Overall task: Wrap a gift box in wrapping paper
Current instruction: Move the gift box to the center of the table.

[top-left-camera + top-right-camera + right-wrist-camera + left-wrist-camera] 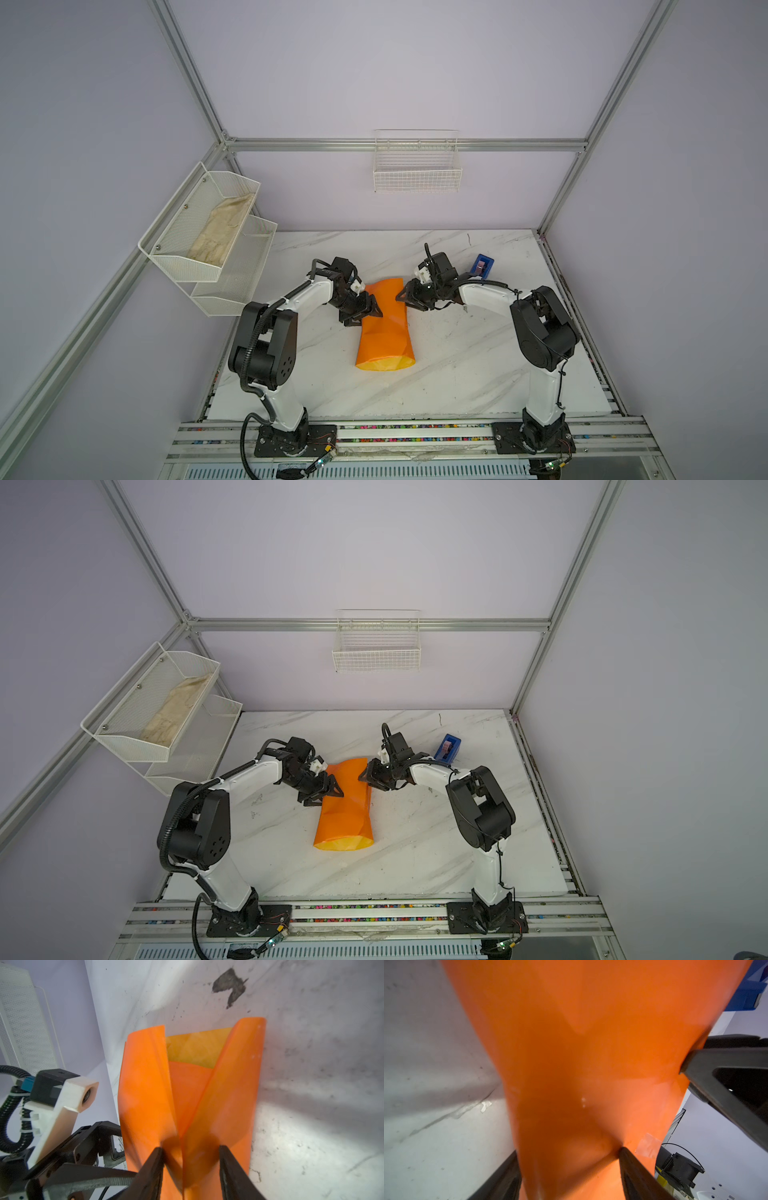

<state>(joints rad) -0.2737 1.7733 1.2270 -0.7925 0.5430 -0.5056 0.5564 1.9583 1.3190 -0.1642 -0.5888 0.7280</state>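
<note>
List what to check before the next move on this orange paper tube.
1. Left claw grip on the wrapping paper: ok, a fingertip dents it.
2. Right claw grip: cannot tell; its fingers straddle a pleat, firmness unclear.
3. Gift box centred inside: cannot tell, paper hides it.
4. Seam taped: cannot tell; one tape piece shows, the rest is out of sight.
5. Near end closed: not ok, it gapes, yellow inside showing.
6. Tape dispenser in the right arm's reach: ok, probably; it stands just behind that arm.
</note>
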